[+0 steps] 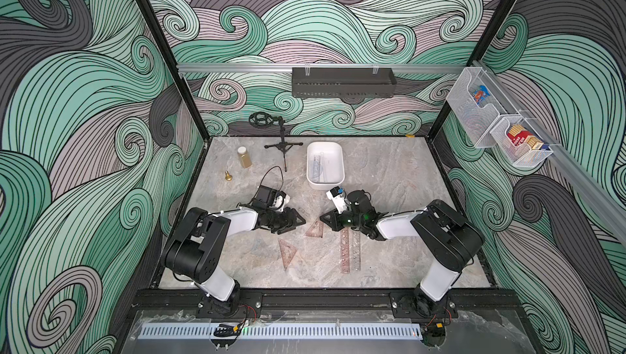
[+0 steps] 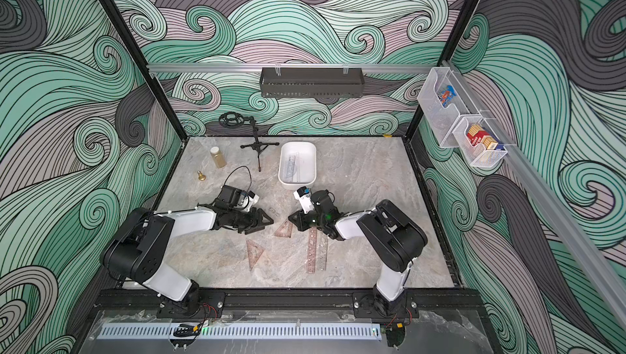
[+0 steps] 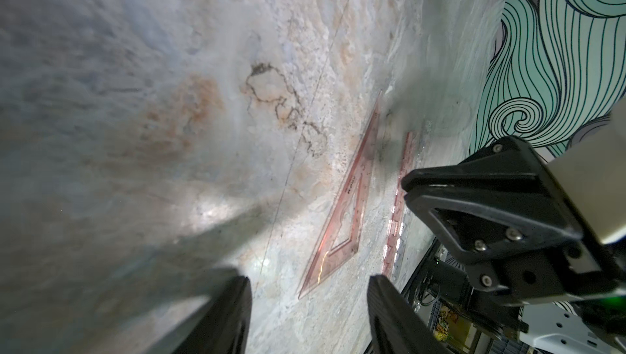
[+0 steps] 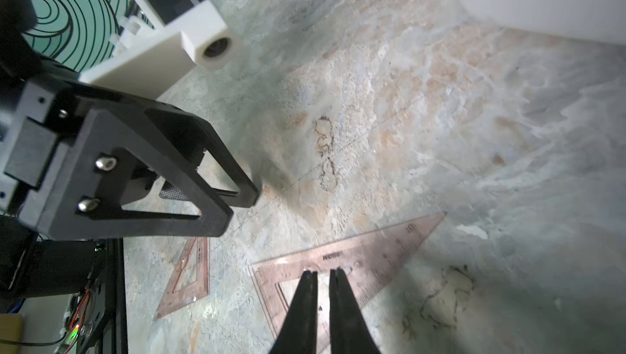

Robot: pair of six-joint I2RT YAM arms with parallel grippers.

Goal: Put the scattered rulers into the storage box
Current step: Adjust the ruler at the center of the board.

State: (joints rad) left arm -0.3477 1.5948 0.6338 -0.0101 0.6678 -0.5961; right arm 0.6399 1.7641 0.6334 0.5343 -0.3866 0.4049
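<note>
The box (image 1: 324,184) stands on the surface (image 1: 389,179), with at least one ruler (image 1: 316,166) in it. Just short of the box, my right claw (image 4: 323,271) is almost closed, tips just above a set square (image 4: 372,257); it does not have hold of it. My left claw (image 3: 308,281), also short of the box, is open and empty. Lying flat, that thin plastic may skid away or slip the pinch. Outside the box I count two long rulers (image 1: 345,250) and two set squares.

a white rectangular plastic storage box (image 1: 333,162) with rounded corners sits upright, with clear see-through rulers (image 1: 317,166) lying inside. well in front of it, flat: a pinkish triangular set square (image 1: 315,230), a second pinkish set square (image 1: 287,251), and a pinkish long ruler (image 1: 345,250) just beside a clear long ruler (image 1: 355,250).
</note>
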